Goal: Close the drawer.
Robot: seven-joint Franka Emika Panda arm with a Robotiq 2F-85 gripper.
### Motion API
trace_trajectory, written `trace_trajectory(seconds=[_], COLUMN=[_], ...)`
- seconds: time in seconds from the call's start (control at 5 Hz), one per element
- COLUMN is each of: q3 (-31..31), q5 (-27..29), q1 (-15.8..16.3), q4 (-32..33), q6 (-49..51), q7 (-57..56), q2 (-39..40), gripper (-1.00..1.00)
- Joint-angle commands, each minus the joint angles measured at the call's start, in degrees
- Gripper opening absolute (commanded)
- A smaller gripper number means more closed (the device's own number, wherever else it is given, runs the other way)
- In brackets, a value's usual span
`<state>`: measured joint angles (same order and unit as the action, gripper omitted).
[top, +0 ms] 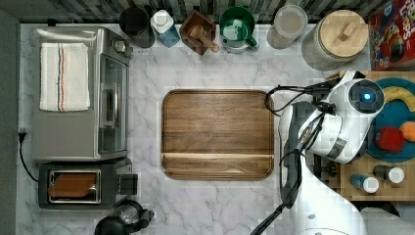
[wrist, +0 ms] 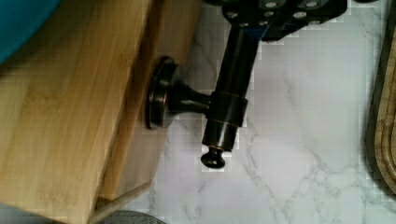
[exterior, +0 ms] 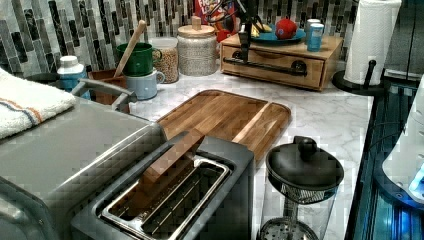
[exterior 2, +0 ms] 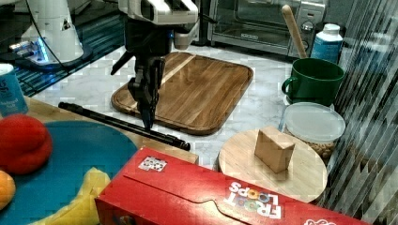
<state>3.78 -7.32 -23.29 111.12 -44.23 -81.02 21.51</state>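
Looks like the pincer point(exterior 2: 147, 110), shut and up against the drawer point(exterior: 272, 62) handle bar point(wrist: 232, 84) at the left view's top, just needs to shove it flush.

The drawer point(exterior: 272, 62) is a pale-wood front set in a low wooden stand on the marble worktop point(exterior: 325, 115), carrying a long dark bar handle point(exterior: 265, 66) on round mounts. It appears nearly flush. The claw point(exterior 2: 147, 117) sits at the handle, the front just behind it.
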Motion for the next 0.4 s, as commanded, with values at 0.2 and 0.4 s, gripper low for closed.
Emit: trace_trajectory(seconds=[0.2,0.4], q3=[7.61,7.85], q5=[-6.62,-6.26], q1=[-6.93,-6.43], q4=[-2.82,-3.15], q6=[-7.20,-3.57], q7=[-3.28,-2.66], q2=[8.30,7.86], gripper=[-1.00,-1.00])
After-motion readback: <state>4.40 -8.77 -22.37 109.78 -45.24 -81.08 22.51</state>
